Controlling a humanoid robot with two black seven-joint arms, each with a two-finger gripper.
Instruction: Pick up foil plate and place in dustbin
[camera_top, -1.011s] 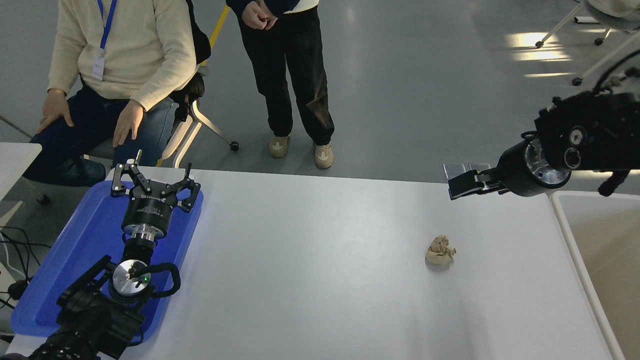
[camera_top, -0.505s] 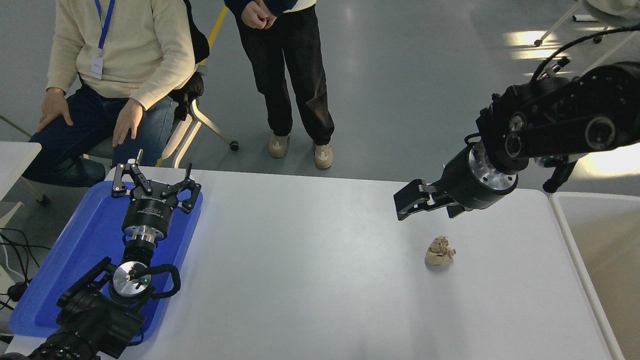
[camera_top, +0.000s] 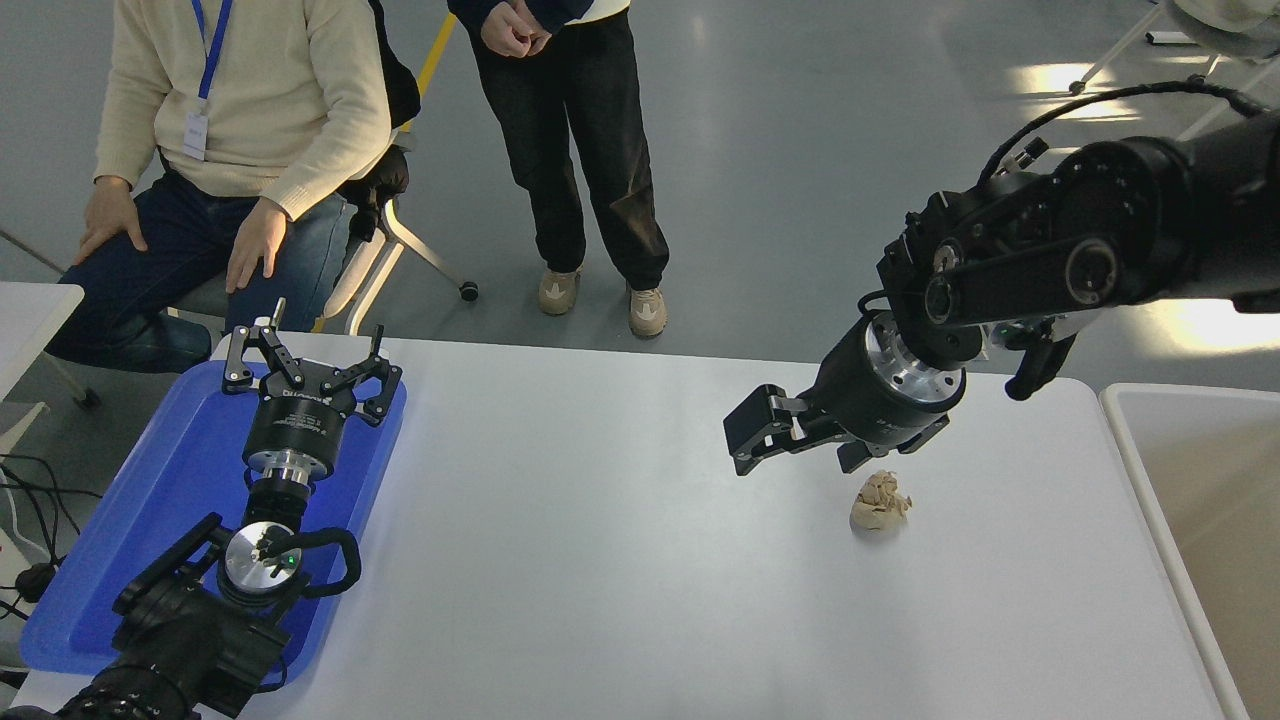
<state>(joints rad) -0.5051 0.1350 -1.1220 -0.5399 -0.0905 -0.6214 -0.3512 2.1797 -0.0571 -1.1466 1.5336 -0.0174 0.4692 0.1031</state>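
Observation:
The foil plate is out of view. The dustbin (camera_top: 1143, 470), with a white rounded rim and a beige inside, shows at the right edge beside the table. My right arm reaches in from the upper right, and its gripper (camera_top: 748, 443) hangs high over the table, just left of and above a small beige paper wad (camera_top: 880, 503). It carries nothing that I can see. My left gripper (camera_top: 308, 352) is parked open over the blue tray (camera_top: 150, 490) at the lower left.
Two people are at the table's far side: one seated at the upper left, hands on knees, one standing at top centre. A chair base stands between them. A second white table edge (camera_top: 40, 300) shows at the far left.
My right arm has swung left from the far right edge near the dustbin to a spot beside the paper wad. The left arm and the wad have not moved.

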